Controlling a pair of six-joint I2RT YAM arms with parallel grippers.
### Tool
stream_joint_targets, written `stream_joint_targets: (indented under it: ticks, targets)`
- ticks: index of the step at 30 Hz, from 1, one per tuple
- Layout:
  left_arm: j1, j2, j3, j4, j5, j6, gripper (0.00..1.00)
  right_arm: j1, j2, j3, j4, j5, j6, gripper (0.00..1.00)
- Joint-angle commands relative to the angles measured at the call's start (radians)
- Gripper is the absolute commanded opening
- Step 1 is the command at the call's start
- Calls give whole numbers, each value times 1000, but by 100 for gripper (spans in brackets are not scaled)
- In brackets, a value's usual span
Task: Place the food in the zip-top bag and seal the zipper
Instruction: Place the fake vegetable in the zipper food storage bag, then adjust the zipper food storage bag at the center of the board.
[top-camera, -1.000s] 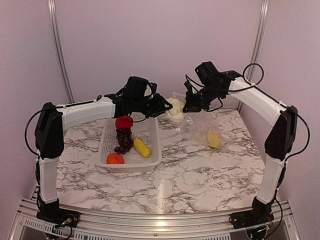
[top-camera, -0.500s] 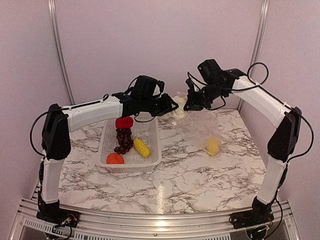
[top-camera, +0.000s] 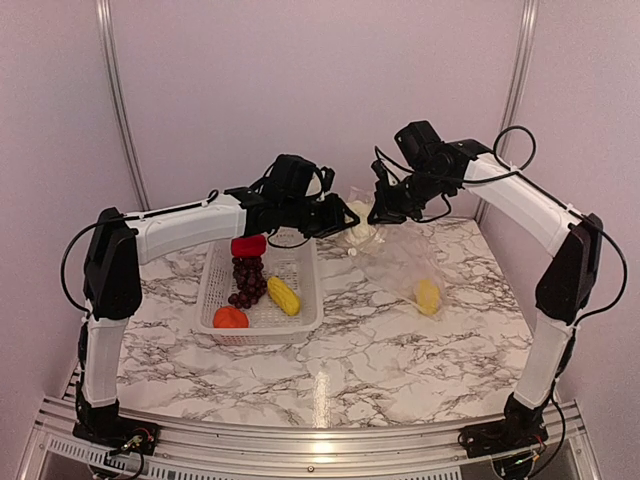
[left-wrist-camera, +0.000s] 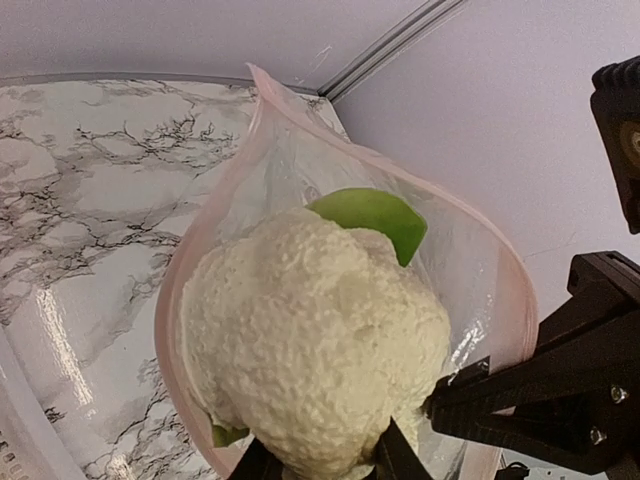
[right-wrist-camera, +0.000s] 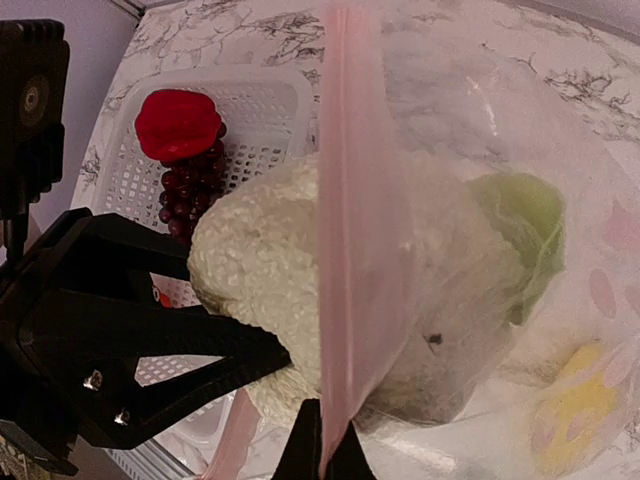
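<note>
Cauliflower (left-wrist-camera: 310, 340) is half through the bag (top-camera: 405, 262) mouth, held in the air over the far side of the table (top-camera: 380, 350), just right of the basket (top-camera: 207, 290). Left fingers (left-wrist-camera: 397, 462) pinch its near end. Right fingers (right-wrist-camera: 303, 450) are pressed together on the zipper (right-wrist-camera: 350, 250), holding that edge up (the other lip just hangs). One corn (top-camera: 428, 296) lies inside the bag, down on the table. Pepper (top-camera: 248, 245), grapes (top-camera: 247, 282), second corn (top-camera: 283, 295) and orange (top-camera: 230, 318) sit in the basket.

Risks, my read:
- Cauliflower nearly fills the mouth. A further push likely drags the loose lip inward and folds the film instead of going in.
- Release now and it may roll back out onto the table, since part of it is outside the film in the right wrist view.
- Thin strip, narrow pinch: load from the push could pull it out of the right fingers, and the bag drops.
- Both sets of fingers are very near each other at the mouth, so a small sideways move risks contact.

Room: back wall is near behind the bag and the basket rim is close on the left. Open table lies toward the near edge, so that's the safe way to back out.
</note>
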Motion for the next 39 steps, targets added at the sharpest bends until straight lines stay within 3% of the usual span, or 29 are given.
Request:
stream_joint_targets:
  ticks: [1, 6, 13, 16, 21, 24, 29, 39]
  targets:
    - [-22, -9, 24, -28, 11, 43, 0, 10, -29, 26, 24, -2, -1, 0]
    - [-20, 30, 64, -139, -21, 47, 2, 10, -38, 26, 35, -17, -3, 0]
    - [-19, 23, 150, -209, -92, 84, 51, 10, -52, 3, 37, -11, -7, 0]
    - [-19, -25, 160, -192, -117, 114, 64, 10, -61, -20, 43, -6, -8, 0]
    - [-19, -130, 115, -146, -138, 127, 77, 10, -85, -77, 70, -5, 2, 0]
    - [-19, -179, 62, -133, -155, 118, 79, 10, -93, -101, 87, -8, 10, 0]
    - [-18, -176, 42, -325, -286, 44, 74, 10, -106, -120, 117, -12, 20, 0]
    - [-24, -97, -42, -438, -166, 16, 72, 10, -114, -136, 142, -20, 18, 0]
